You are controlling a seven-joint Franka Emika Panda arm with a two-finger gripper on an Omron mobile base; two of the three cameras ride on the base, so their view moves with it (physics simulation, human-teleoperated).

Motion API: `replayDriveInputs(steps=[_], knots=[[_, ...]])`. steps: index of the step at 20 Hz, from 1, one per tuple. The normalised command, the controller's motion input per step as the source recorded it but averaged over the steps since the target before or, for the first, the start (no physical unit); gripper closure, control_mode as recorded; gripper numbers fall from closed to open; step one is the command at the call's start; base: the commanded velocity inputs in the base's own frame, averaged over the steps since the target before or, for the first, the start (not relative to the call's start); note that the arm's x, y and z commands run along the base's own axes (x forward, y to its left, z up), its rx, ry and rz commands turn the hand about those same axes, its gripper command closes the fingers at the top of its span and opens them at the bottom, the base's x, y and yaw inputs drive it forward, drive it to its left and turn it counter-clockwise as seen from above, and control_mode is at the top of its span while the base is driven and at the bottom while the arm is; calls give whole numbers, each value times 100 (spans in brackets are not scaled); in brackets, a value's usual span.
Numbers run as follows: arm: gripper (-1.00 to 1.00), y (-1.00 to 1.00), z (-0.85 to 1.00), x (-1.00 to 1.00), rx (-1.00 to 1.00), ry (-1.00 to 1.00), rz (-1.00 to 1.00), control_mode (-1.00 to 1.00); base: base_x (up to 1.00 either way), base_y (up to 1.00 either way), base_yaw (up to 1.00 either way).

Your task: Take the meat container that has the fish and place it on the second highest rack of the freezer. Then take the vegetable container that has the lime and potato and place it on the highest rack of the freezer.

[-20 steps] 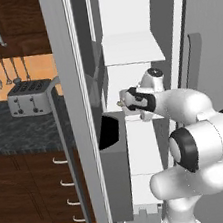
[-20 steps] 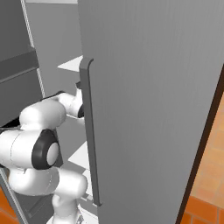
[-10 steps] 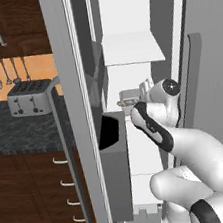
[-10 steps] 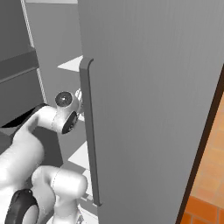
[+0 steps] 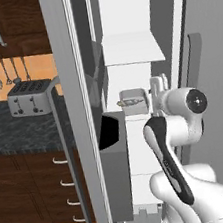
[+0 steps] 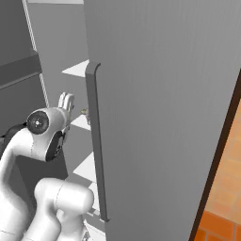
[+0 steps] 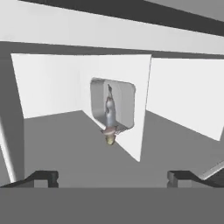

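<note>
The freezer (image 5: 132, 49) stands open, showing white shelves. The meat container (image 5: 133, 100) rests on the shelf under the top visible one, with the fish (image 5: 127, 102) inside. In the hand view the container (image 7: 124, 99) sits a short way ahead, rolled on edge, and the fish (image 7: 109, 114) lies across it. My gripper (image 5: 158, 82) is just right of the tray, open and apart from it, its tips (image 7: 41, 177) spread wide with nothing between them. From the right base view the gripper (image 6: 66, 100) pokes up beside the door handle (image 6: 96, 141). The vegetable container, lime and potato are out of view.
The grey left freezer door (image 5: 72, 89) with its bar handle (image 5: 69, 155) hangs open close on the left, holding a dark bin (image 5: 111, 131). The right door (image 5: 213, 68) stands beside the arm. A toaster (image 5: 28, 98) sits on the dark counter (image 5: 17, 140) over wood drawers.
The hand has drawn back to the right from the tray, which stays on its shelf. The arm's elbow has swung down and forward.
</note>
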Motion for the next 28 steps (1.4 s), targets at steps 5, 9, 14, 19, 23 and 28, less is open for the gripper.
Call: replayDriveInputs(steps=[5, 9, 14, 19, 23, 28], knots=[[-100, 0, 69, -100, -2, -2, 0, -100, 0, 0, 0], [-100, 0, 8, -100, 0, 0, 0, -100, 0, 0, 0], [-100, 0, -53, -80, -3, 8, 0, -100, 0, 0, 0], [-100, 3, -45, -25, -5, 3, 4, -100, 0, 0, 0], [-100, -16, -15, -24, 0, 0, 5, 100, -34, -28, 13], [-100, 0, 0, 0, 0, 0, 0, 100, -94, -25, 47]])
